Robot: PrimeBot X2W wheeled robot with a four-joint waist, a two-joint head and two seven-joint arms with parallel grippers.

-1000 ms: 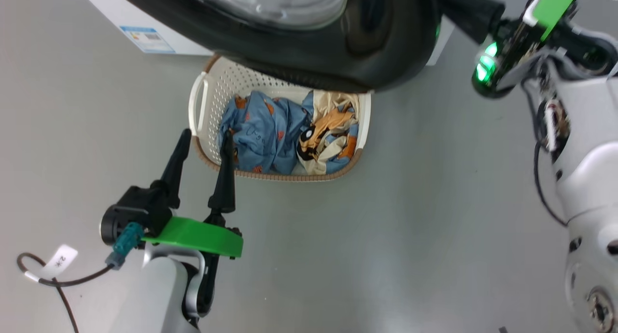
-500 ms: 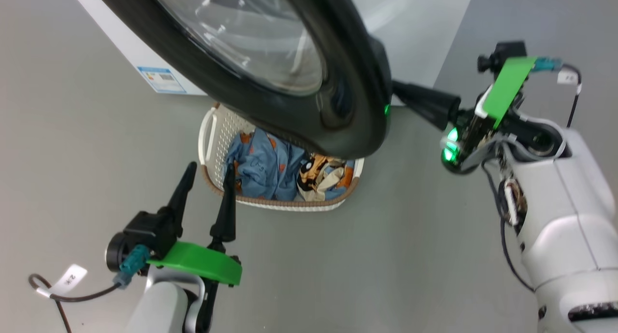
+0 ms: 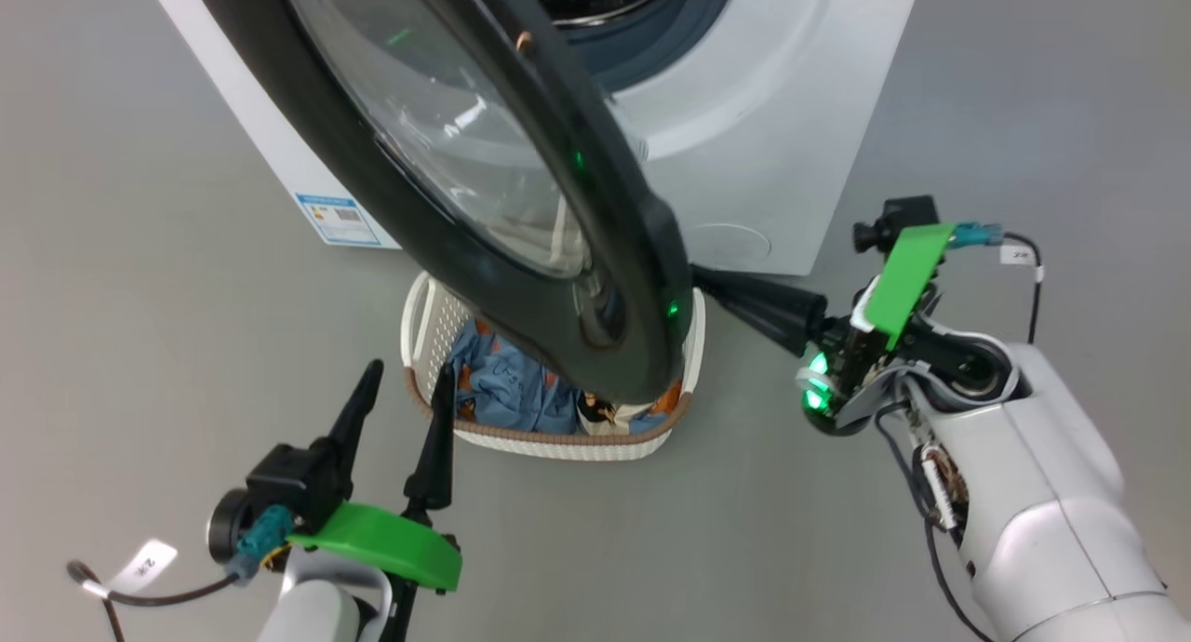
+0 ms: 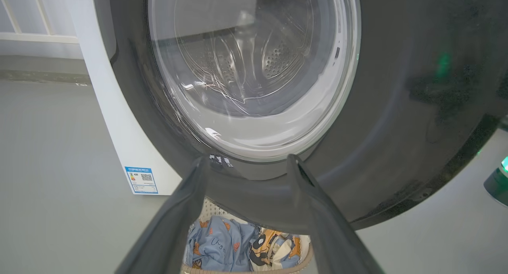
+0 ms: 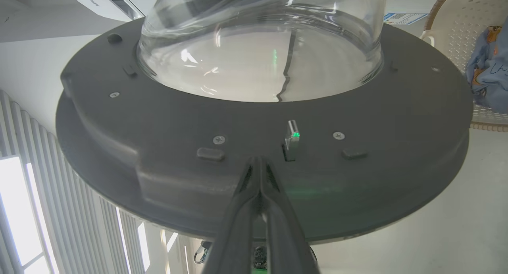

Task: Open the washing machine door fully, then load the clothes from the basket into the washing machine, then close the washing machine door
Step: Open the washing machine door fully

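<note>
The washing machine door (image 3: 437, 167) is standing out from the washing machine (image 3: 772, 130) at an angle, and you can see the drum opening past the door's upper edge. The right gripper (image 3: 716, 288) is at the door's free edge, on the inner side. In the right wrist view its two fingers are pinched together with nothing between them, tips right up against the grey inner ring, just beside the little metal latch (image 5: 292, 141). The left gripper (image 3: 409, 372) is on the door's outer side, below the lower rim and not touching it, with its fingers spread wide and empty. The basket (image 3: 549, 442) sits on the floor right under the door's lowest part, which hides most of it from the head camera. The clothes (image 3: 512, 395) are in the basket, blue with orange prints poking out beneath the door's rim and a cream and orange piece next to them.
</note>
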